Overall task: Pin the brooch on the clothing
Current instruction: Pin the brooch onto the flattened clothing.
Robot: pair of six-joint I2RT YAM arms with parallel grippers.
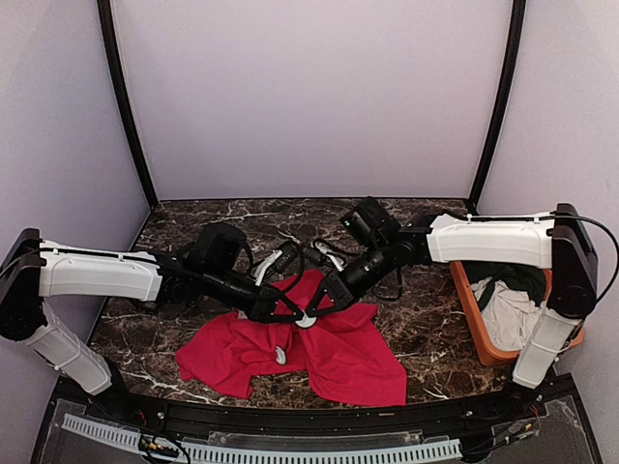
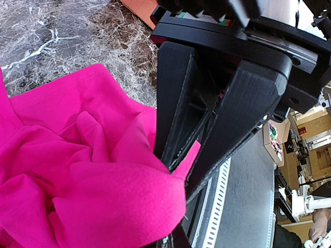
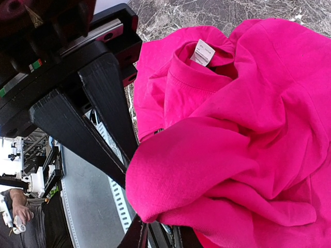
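Note:
The clothing (image 1: 329,353), a bright red T-shirt, lies crumpled in the middle of the marble table. Its neck label (image 3: 202,52) shows in the right wrist view. My left gripper (image 1: 281,309) comes in from the left, and its jaws (image 2: 178,169) are shut on a raised fold of the shirt (image 2: 103,196), with a sliver of fabric pinched between them. My right gripper (image 1: 325,299) meets it from the right. Its fingers (image 3: 111,103) run in under a fold of the shirt (image 3: 207,155) that hides their tips. A small white round piece, seemingly the brooch (image 1: 306,319), sits between the two grippers.
An orange bin (image 1: 468,314) at the right edge holds a dark green garment (image 1: 517,275) and a white cloth (image 1: 508,314). A white perforated rail (image 1: 290,450) runs along the near edge. Pale greyish-white walls close the back and both sides.

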